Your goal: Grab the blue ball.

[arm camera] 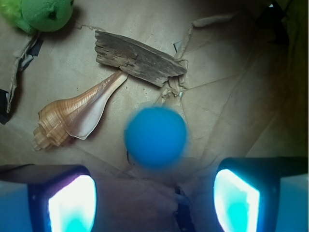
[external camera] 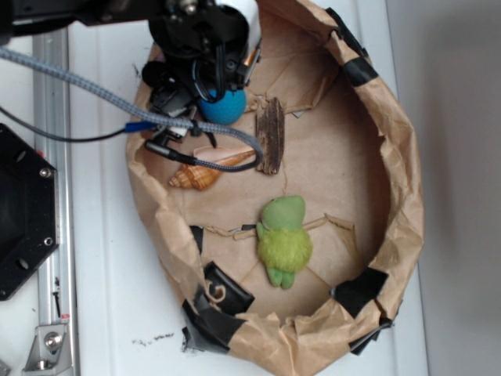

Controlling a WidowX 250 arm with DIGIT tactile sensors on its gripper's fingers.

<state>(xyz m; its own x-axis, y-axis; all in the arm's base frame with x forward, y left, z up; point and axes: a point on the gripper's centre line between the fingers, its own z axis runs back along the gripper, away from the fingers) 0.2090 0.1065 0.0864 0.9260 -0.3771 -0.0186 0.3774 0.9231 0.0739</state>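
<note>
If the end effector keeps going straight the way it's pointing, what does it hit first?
Most likely the blue ball: in the wrist view it sits centred ahead of the open end effector, with nothing between. Depth is unclear, so the remaining gap can't be judged.

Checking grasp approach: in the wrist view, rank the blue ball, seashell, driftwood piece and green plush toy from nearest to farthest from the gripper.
1. Blue ball, centred just ahead of the gripper.
2. Seashell, left.
3. Driftwood piece, beyond the ball.
4. Green plush toy, far top-left corner.

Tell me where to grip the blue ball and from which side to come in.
Grip the blue ball across its widest middle, coming straight down from above. It is round, so any opposite pair of sides serves. The tool is open with fingers wider than the ball. The shell and driftwood lie apart from it.
</note>
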